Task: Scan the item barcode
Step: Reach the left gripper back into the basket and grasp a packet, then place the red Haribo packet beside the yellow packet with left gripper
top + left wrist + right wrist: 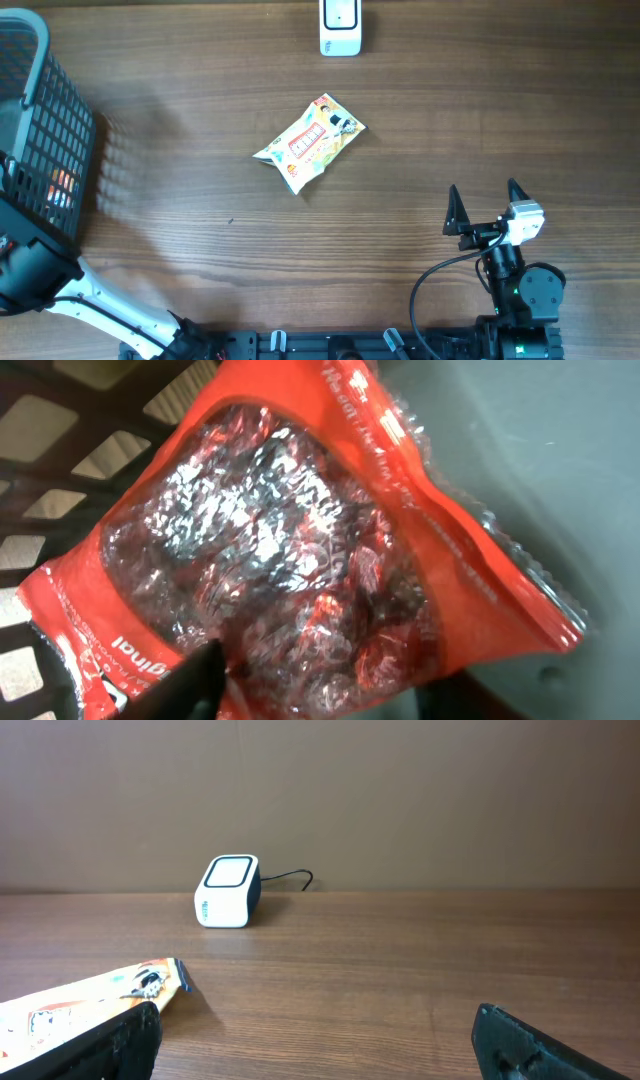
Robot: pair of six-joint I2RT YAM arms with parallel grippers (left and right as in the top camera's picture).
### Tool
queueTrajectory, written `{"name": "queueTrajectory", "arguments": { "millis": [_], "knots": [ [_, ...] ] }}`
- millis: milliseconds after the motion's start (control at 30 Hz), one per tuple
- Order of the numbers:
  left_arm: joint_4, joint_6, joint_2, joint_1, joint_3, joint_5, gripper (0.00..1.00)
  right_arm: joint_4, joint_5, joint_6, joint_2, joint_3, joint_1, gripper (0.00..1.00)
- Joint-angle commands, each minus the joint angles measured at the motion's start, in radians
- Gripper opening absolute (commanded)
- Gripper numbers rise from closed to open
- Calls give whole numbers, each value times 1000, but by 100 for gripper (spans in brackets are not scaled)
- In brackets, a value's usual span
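My left tool [195, 685], down in the basket [60, 110], is at a red candy bag [300, 530]; I cannot tell its width. My right tool [483, 205] stands wide over the worktop [200, 250], apart from the snack packet [308, 142] and scanner [340, 28].

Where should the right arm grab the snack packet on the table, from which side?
Pinch the snack packet across its short width near the middle, straight down from above. It lies flat and diagonal on the table, so a side approach likely finds no edge; the open right gripper must turn to span it.
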Motion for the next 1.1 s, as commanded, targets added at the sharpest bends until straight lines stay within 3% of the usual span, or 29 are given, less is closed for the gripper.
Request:
{"name": "queueTrajectory", "arguments": {
  "millis": [0, 67, 100, 133, 333, 467, 633, 800, 867, 1000, 1067],
  "knots": [
    [-5, 7, 18, 2, -23, 3, 29, 5, 10, -8, -7, -2, -5, 100],
    [-13, 7, 17, 2, -22, 3, 18, 5, 10, -8, -7, -2, -5, 100],
    [-19, 7, 17, 2, -22, 3, 6, 5, 10, -8, -7, -2, -5, 100],
    [-29, 7, 17, 0, -22, 3, 4, 5, 10, -8, -7, -2, -5, 100],
    [-53, -10, -45, -14, -21, 3, 4, 6, 10, -8, -7, -2, -5, 100],
    [-48, -114, -222, -52, 7, 45, 4, 5, 10, -8, -7, -2, -5, 100],
    [-48, -145, -474, -85, 13, 336, 4, 5, 10, -8, -7, -1, -5, 100],
    [-45, -249, -659, -100, 13, 501, 4, 5, 10, -8, -7, -2, -5, 100],
    [-47, -296, -745, -122, 13, 686, 4, 5, 10, -8, -7, -2, -5, 100],
    [-119, -319, -821, -252, 13, 990, 4, 5, 10, -8, -7, -2, -5, 100],
    [-183, -319, -822, -352, 12, 994, 4, 5, 10, -8, -7, -2, -5, 100]
  ]
}}
